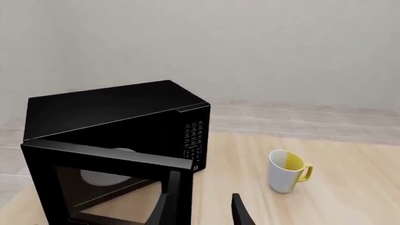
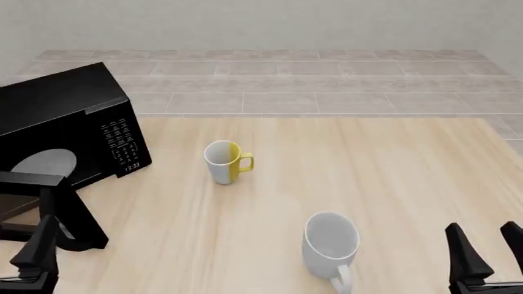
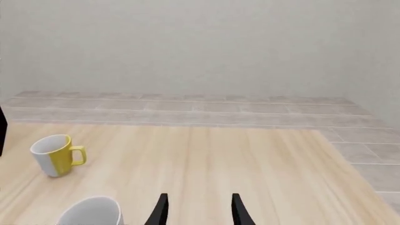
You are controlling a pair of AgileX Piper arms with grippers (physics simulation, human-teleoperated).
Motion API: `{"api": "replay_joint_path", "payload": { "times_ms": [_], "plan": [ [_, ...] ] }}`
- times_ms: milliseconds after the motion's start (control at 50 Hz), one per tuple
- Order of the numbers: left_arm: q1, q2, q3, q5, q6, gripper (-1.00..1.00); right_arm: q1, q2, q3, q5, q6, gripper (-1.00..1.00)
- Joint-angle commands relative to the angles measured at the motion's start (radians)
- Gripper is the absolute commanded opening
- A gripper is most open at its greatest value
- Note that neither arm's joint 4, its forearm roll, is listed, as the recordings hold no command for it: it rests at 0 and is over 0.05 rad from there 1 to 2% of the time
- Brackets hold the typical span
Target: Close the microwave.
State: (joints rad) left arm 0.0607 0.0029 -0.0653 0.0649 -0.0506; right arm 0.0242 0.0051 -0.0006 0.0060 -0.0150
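Nearest the front camera, at the desk's near left corner, the left tool [image 2: 37, 254] shows only one dark finger there; in its wrist view the fingers are apart and hold nothing. Just beyond it, along the left edge of the desk, stands the microwave [image 2: 70, 116], with its door [image 2: 49, 205] swung open toward the near edge and a pale turntable plate [image 2: 45, 164] visible inside. Further right, near the middle of the desk, is a yellow-and-white mug [image 2: 225, 162], and nearer the front edge a white mug [image 2: 331, 242]. At the near right corner the right tool [image 2: 490, 251] is also with fingers apart and empty.

To close well, I think the left tool should touch the outer face of the door near its free edge, then push in a steady arc toward the keypad [image 2: 119, 142] side, without pushing the whole box.
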Motion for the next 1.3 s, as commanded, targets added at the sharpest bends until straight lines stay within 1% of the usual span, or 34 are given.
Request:
{"api": "replay_joint_path", "payload": {
  "times_ms": [20,80,240,340,500,540,560,580,600,620,660,740,760,880,960,1000,1020,1300],
  "plan": [
    [0.008,0.018,-0.029,0.024,0.006,1.0,0.007,0.004,0.0,-0.002,-0.004,1.0],
    [0.001,0.042,-0.036,0.009,0.026,1.0,0.009,0.003,0.0,0.002,-0.008,1.0],
    [-0.014,0.091,-0.034,-0.029,0.022,1.0,-0.002,0.009,0.0,0.008,-0.017,1.0],
    [-0.005,0.107,-0.035,-0.045,0.035,1.0,-0.003,0.013,0.0,0.001,-0.019,1.0],
    [-0.005,0.173,-0.035,-0.092,0.032,1.0,0.004,0.022,0.0,0.0,-0.019,1.0],
    [-0.002,0.183,-0.039,-0.1,0.042,1.0,0.005,0.019,0.0,0.001,-0.019,1.0],
    [0.008,0.189,-0.039,-0.107,0.063,1.0,0.006,0.02,0.0,0.001,-0.019,1.0],
    [0.008,0.189,-0.039,-0.107,0.063,1.0,0.006,0.02,0.0,0.001,-0.019,1.0],
    [0.017,0.207,-0.031,-0.131,0.085,1.0,0.005,0.019,0.0,0.0,-0.017,1.0],
    [0.017,0.208,-0.03,-0.133,0.085,1.0,0.005,0.019,0.0,0.001,-0.017,1.0],
    [0.014,0.24,-0.017,-0.17,0.07,1.0,0.004,0.026,0.0,-0.004,-0.016,1.0],
    [0.019,0.258,-0.012,-0.189,0.075,1.0,0.005,0.028,0.0,-0.003,-0.017,1.0],
    [0.03,0.272,-0.009,-0.206,0.086,1.0,0.007,0.024,0.0,-0.001,-0.017,1.0],
    [0.036,0.32,0.01,-0.265,0.085,1.0,0.003,0.021,0.0,0.004,-0.016,1.0],
    [0.034,0.335,0.01,-0.277,0.079,1.0,0.001,0.014,0.0,0.012,-0.015,1.0],
    [0.036,0.342,0.006,-0.28,0.088,1.0,-0.001,0.012,0.0,0.013,-0.014,1.0],
    [0.041,0.354,0.009,-0.292,0.103,1.0,-0.001,0.011,0.0,0.015,-0.014,1.0],
    [0.013,0.444,0.007,-0.349,0.073,1.0,-0.006,0.004,0.0,0.022,-0.014,1.0]
  ]
}}
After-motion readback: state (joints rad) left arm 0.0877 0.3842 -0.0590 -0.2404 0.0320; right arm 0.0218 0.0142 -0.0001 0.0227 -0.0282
